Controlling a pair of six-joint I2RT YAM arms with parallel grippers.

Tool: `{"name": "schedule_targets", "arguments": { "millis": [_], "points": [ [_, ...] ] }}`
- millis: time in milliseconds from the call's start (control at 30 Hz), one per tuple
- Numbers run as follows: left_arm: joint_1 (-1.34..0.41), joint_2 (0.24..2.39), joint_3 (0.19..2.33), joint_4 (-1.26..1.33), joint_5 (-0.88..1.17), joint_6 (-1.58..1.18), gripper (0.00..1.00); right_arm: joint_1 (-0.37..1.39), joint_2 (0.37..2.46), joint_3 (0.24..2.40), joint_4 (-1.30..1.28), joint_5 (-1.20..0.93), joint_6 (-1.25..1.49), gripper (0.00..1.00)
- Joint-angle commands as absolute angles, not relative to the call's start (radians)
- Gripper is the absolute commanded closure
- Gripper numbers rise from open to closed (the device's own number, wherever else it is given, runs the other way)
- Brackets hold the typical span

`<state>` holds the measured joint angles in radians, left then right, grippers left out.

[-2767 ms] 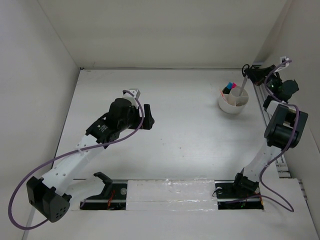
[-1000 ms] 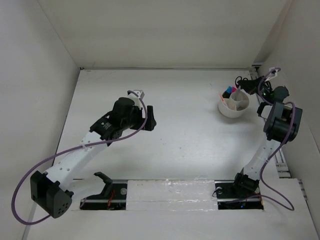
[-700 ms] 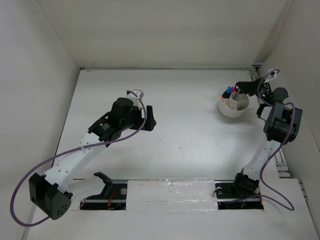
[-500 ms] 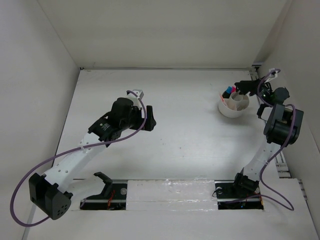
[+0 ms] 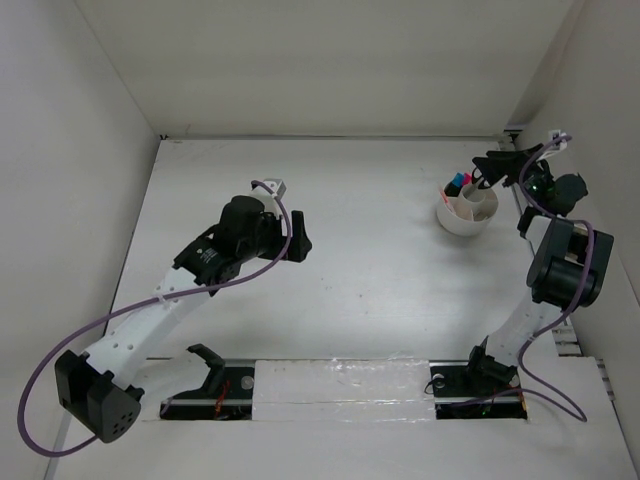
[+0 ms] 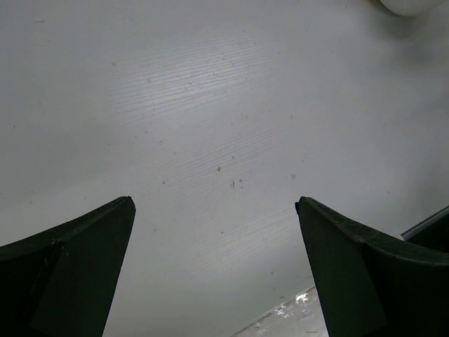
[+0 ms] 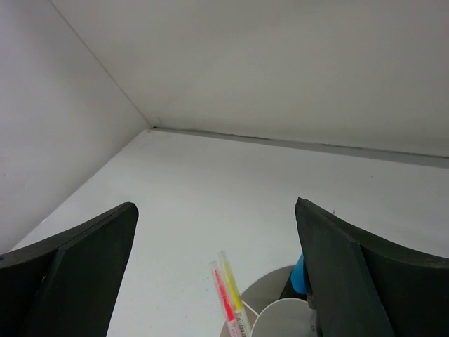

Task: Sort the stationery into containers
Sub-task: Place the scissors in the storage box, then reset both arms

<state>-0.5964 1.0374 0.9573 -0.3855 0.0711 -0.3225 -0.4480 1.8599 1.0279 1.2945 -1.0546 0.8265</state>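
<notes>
A round white bowl stands at the table's far right, and a smaller white cup stands inside its rim. Two markers lean in the bowl, one with a pink cap and one with a blue cap. My right gripper hangs open just above and behind the cup, holding nothing. Its wrist view shows a thin pink pen and a yellow pen poking out of the bowl beside the cup, and the blue cap. My left gripper hovers open over bare table at mid-left.
The side wall and a metal rail run close behind the right arm. The back wall meets the table just beyond the bowl. In the left wrist view the bowl's edge shows at the top right.
My right gripper has opened over the bowl and moved slightly to the left and toward the table's near edge. The left arm has barely shifted.
</notes>
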Motion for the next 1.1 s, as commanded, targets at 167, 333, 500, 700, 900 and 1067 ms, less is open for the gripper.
{"name": "schedule_targets", "arguments": {
  "millis": [167,333,500,700,900,1067],
  "points": [
    [-0.597,1.002,0.962,-0.359,0.069,-0.322,0.0,-0.434,1.825,0.997,1.813,-1.006,0.815,0.0],
    [-0.597,0.992,0.962,-0.368,-0.013,-0.333,0.0,-0.397,1.778,0.986,1.813,-1.006,0.827,0.0],
    [-0.543,1.048,0.994,-0.442,-0.215,-0.42,0.0,-0.327,1.654,0.901,1.601,-0.925,0.688,0.0],
    [-0.543,1.081,1.015,-0.489,-0.357,-0.487,0.0,-0.172,1.353,0.841,0.972,-0.72,0.255,0.0],
    [-0.543,1.052,1.104,-0.59,-0.577,-0.621,0.0,0.28,0.957,0.847,0.453,0.1,0.058,0.0],
    [-0.543,0.979,1.172,-0.681,-0.696,-0.71,0.0,0.656,0.818,0.972,-0.099,0.587,0.182,0.0]
  ]
}}
